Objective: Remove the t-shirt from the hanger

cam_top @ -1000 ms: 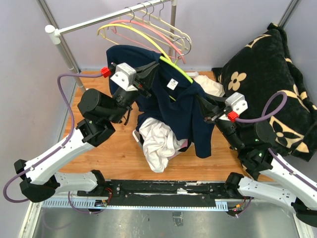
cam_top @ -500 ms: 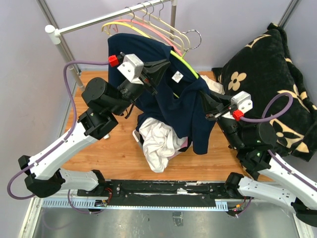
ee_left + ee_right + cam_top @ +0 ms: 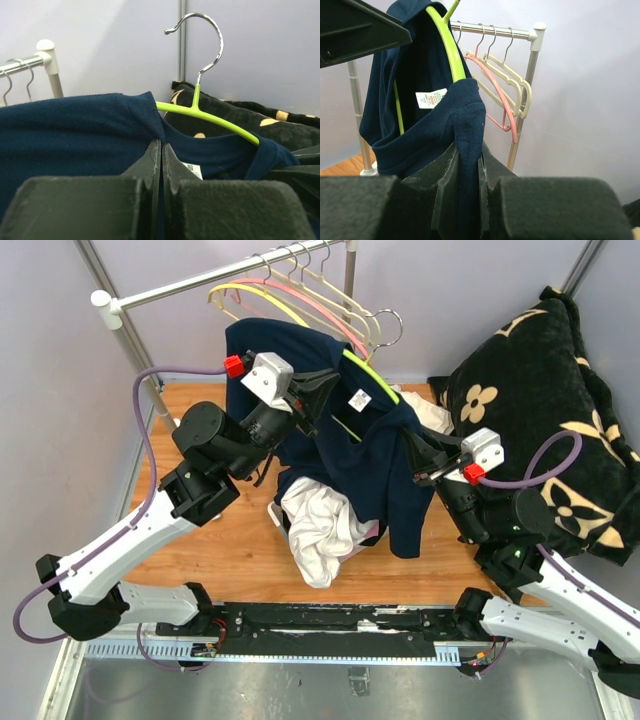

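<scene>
T-shirt, navy, hangs on the lime-green hanger, held up above the desk between the two arms. The left tool is clenched on shirt fabric beside the collar; the left wrist view shows its fingers pressed together on the cloth. The right tool is clenched on a fold at the shirt's other side, with the fabric running down between its fingers. Only the hanger's middle lies bare at the neck opening. The metal hook points upward, near the spare hangers on the rail. The shirt's lower edge drapes over a white cloth pile.
</scene>
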`<move>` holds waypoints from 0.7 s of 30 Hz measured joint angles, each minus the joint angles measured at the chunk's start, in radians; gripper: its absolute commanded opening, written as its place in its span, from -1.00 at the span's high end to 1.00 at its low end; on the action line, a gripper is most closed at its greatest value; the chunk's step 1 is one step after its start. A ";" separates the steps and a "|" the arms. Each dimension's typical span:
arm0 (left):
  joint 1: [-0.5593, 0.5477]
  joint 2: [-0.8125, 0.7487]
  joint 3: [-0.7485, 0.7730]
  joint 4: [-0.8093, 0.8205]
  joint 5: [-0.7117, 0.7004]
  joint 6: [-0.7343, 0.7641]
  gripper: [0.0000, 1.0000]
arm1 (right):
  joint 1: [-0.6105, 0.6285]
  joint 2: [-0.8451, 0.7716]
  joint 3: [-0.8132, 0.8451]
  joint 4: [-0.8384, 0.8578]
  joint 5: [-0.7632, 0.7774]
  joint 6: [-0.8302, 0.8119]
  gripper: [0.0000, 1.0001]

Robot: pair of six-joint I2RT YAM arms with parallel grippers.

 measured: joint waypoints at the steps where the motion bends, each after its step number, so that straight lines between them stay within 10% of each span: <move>1: -0.002 -0.006 -0.005 -0.006 -0.018 -0.004 0.99 | 0.000 0.000 -0.001 -0.002 0.000 0.000 0.98; 21: -0.031 0.018 0.084 -0.147 -0.336 0.076 0.99 | 0.000 0.015 0.175 -0.363 -0.073 -0.024 0.99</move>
